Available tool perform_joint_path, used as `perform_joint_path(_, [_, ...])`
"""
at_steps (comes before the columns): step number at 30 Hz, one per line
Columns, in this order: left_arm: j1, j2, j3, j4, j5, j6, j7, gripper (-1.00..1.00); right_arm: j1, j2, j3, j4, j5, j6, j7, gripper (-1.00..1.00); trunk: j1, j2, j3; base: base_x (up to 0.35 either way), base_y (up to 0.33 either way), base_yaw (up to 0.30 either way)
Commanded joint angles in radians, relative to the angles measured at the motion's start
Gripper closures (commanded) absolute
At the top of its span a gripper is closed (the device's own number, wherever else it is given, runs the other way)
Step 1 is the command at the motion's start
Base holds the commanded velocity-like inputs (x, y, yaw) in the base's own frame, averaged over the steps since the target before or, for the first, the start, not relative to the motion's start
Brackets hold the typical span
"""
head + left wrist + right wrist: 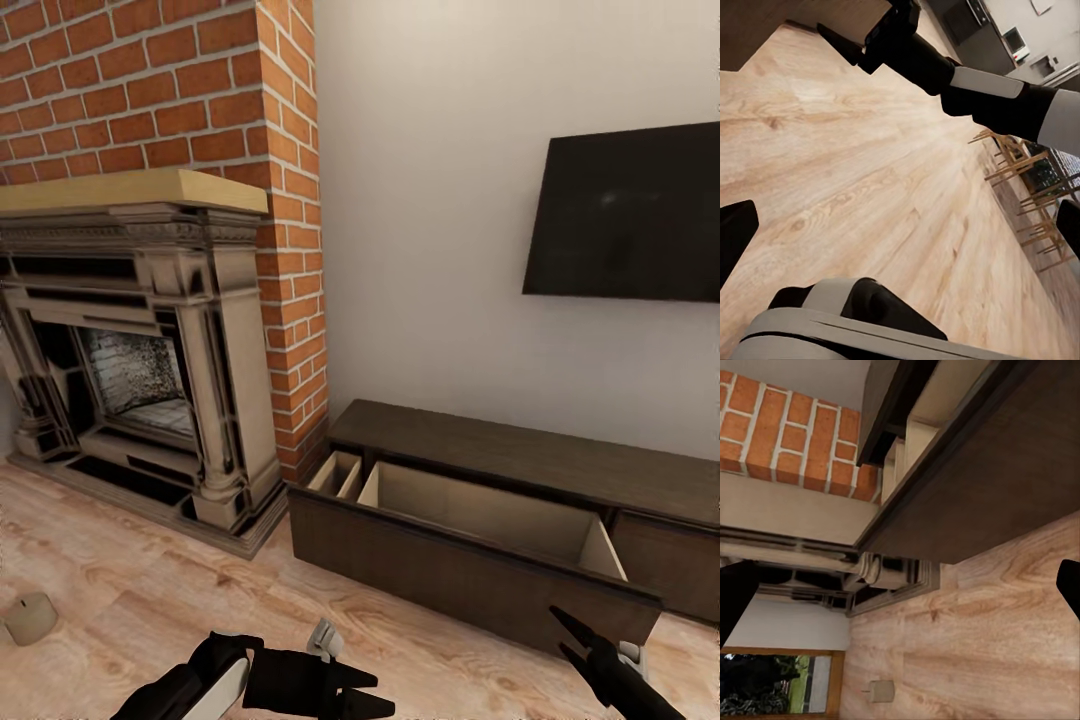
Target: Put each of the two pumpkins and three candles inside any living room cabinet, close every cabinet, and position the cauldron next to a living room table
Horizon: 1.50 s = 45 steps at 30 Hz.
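Nowhere any legible writing; cabinet (470, 560) drawer open, candle (30, 617) floor-bound, both pincers (352, 690) (578, 640) spread, empty

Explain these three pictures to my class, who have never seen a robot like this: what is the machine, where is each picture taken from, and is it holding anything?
This is a simulated wheeled robot with two arms. The big picture comes from its head camera, looking down at a living room. Its left gripper and right gripper, both black and two-fingered, show at the bottom; both are open and empty.

Ahead stands a long dark cabinet with one wide drawer pulled out, its pale inside bare where visible. A fireplace sits in a brick wall, a television hangs above the cabinet, and a stubby candle rests on the wooden floor.

The other two pictures come from cameras near each gripper. The right wrist view also catches the candle.
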Motion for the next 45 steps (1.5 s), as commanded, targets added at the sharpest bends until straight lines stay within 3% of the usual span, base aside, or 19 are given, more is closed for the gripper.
perform_joint_path(1, [-0.001, 0.001, -0.003, 0.000, 0.010, 0.008, 0.002, -1.00, -0.001, 0.000, -0.001, 0.001, -0.003, 0.008, 0.001, -1.00, -0.004, 0.007, 0.002, -0.172, 0.000, 0.000])
perform_joint_path(9, [-0.001, 0.001, -0.003, 0.000, 0.012, 0.008, 0.002, -1.00, -0.001, 0.000, -0.001, 0.001, 0.013, 0.007, 0.001, -1.00, -0.035, 0.063, 0.027, -0.103, 0.000, 0.000])
perform_joint_path(45, [-0.001, 0.001, -0.004, -0.002, 0.015, 0.008, 0.000, -1.00, -0.001, 0.000, -0.001, 0.002, 0.014, 0.007, 0.001, -1.00, -0.173, 0.315, 0.140, -0.023, 0.002, 0.005])
